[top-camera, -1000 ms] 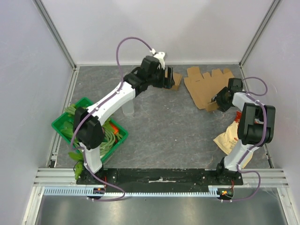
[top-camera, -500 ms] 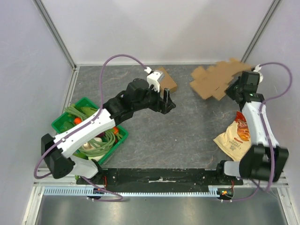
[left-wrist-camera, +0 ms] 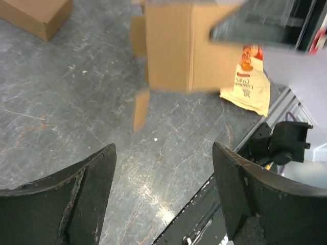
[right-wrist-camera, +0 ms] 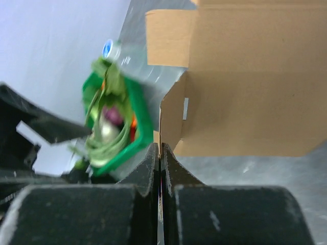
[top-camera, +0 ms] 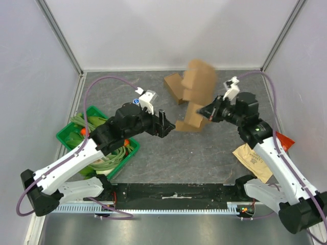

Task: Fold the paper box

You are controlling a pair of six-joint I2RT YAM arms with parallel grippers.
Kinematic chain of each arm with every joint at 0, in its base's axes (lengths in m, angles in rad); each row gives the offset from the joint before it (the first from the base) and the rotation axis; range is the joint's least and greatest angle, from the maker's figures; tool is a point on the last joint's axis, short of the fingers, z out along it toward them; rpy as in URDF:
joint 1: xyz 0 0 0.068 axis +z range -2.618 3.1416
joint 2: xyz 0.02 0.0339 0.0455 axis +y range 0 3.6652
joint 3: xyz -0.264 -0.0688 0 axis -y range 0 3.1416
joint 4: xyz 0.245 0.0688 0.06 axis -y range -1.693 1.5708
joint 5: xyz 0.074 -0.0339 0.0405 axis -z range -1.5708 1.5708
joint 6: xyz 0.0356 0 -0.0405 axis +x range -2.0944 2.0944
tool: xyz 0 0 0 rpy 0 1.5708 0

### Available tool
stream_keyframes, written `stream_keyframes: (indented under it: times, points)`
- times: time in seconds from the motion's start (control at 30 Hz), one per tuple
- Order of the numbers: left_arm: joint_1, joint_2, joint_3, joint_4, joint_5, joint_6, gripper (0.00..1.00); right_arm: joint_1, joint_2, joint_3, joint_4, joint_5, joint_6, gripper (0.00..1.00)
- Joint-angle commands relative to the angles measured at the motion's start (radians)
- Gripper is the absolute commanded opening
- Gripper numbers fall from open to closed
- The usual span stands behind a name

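Top external view showed the cardboard box blank [top-camera: 196, 97] off the table [top-camera: 153, 148], blurred mid-swing near the centre. A second before, it had lain flat toward 1 o'clock. The right gripper [top-camera: 208, 111] had closed in that time and was clamped on the blank's edge from the 3 o'clock side; its wrist view confirmed the pinch. The left gripper [top-camera: 164, 123], jaws apart and holding nothing, had drawn back from the folded box [top-camera: 173, 86] at 12 o'clock and faced the blank from 9 o'clock. Folding had probably not begun; the blank was only being brought within both arms' reach.
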Motion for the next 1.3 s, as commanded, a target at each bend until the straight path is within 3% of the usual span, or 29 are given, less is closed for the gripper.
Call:
stream_keyframes:
  times: [0.0,0.17,0.33,0.57,0.6,0.67,0.7,0.73,0.87,0.9,1.0,1.07,1.17,1.2,1.27]
  points:
    - [0.002,-0.143,-0.059,0.012,-0.098,-0.070,0.81,0.135,-0.021,-0.007,0.098,-0.044,0.128,0.00]
    - [0.004,-0.240,-0.129,0.000,-0.070,-0.116,0.80,0.141,-0.140,-0.189,-0.072,0.114,0.125,0.00]
    - [0.002,-0.234,-0.206,0.053,0.066,-0.205,0.79,0.141,-0.237,-0.343,-0.092,0.118,0.120,0.00]
    - [-0.001,-0.132,-0.200,0.181,0.181,-0.120,0.79,0.141,-0.230,-0.253,-0.204,0.159,-0.070,0.00]
    - [-0.016,-0.107,-0.170,0.179,0.181,-0.043,0.78,0.141,-0.218,-0.239,-0.210,0.149,-0.084,0.00]
    - [-0.056,-0.064,-0.119,0.144,0.055,0.040,0.74,0.141,-0.179,-0.188,-0.227,0.116,-0.119,0.00]
    - [-0.114,-0.058,-0.113,0.146,0.001,0.149,0.74,0.141,-0.167,-0.166,-0.242,0.112,-0.131,0.00]
    - [-0.148,-0.055,-0.110,0.152,-0.129,0.210,0.74,0.140,-0.152,-0.115,-0.261,0.109,-0.148,0.00]
    - [-0.287,-0.050,-0.152,0.268,-0.387,0.562,0.74,0.140,-0.017,0.055,-0.463,0.122,-0.265,0.00]
    - [-0.327,-0.051,-0.172,0.343,-0.413,0.730,0.73,0.138,0.003,0.088,-0.495,0.135,-0.300,0.00]
    - [-0.341,-0.061,-0.232,0.408,-0.365,0.893,0.71,0.140,0.048,0.181,-0.545,0.117,-0.328,0.00]
    - [-0.341,-0.070,-0.238,0.423,-0.241,0.873,0.70,0.140,0.072,0.218,-0.549,0.102,-0.338,0.00]
    - [-0.337,0.006,-0.150,0.462,-0.286,0.659,0.82,0.140,0.112,0.258,-0.548,0.071,-0.341,0.00]
    - [-0.337,0.037,-0.113,0.439,-0.315,0.517,0.85,0.140,0.120,0.266,-0.548,0.065,-0.341,0.00]
    - [-0.337,0.135,-0.014,0.329,-0.284,0.433,0.90,0.140,0.144,0.295,-0.551,0.062,-0.343,0.00]
